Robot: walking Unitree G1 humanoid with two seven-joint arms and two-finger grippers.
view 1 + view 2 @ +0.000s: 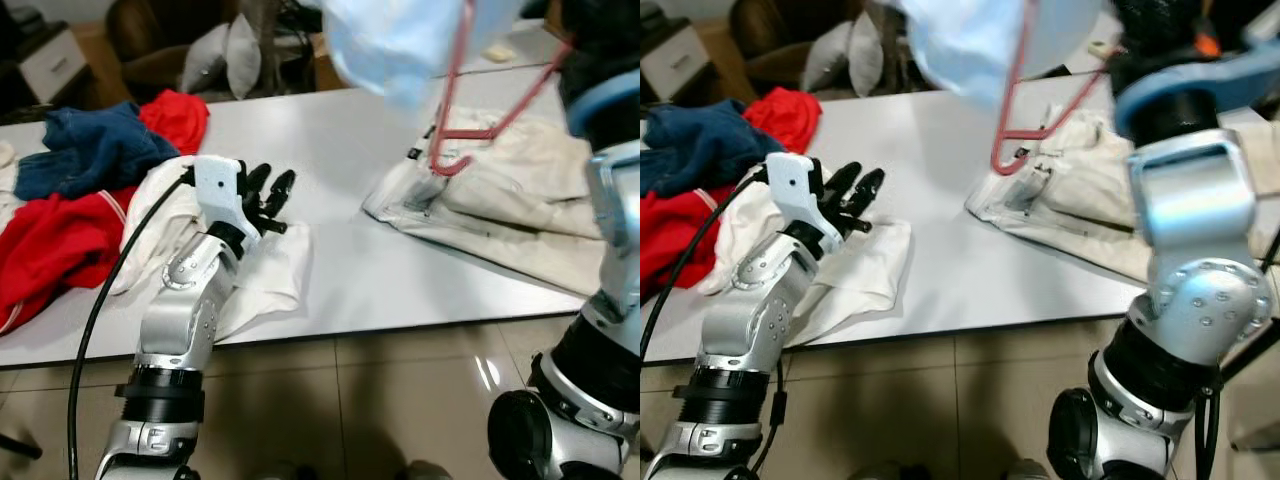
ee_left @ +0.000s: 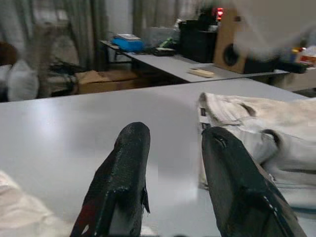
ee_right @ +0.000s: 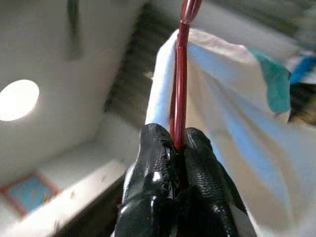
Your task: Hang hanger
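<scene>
Right gripper (image 3: 177,148) pinches the thin red wire hanger (image 3: 180,89) carrying a pale blue garment (image 1: 400,45); left gripper (image 2: 173,168) gapes empty at 9 o'clock over the white table (image 1: 330,150).

Head stereo pair looks down onto the shared white table (image 1: 350,270); left wrist camera skims it low; right wrist camera faces the ceiling (image 3: 59,64).

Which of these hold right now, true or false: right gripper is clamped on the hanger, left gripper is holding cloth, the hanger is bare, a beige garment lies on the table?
1. The right gripper is shut on the red hanger. True.
2. The left gripper grips cloth. False: its fingers are open, hovering over a white garment.
3. The hanger is bare. False: a light blue garment hangs on it.
4. A beige garment lies on the table. True.
</scene>
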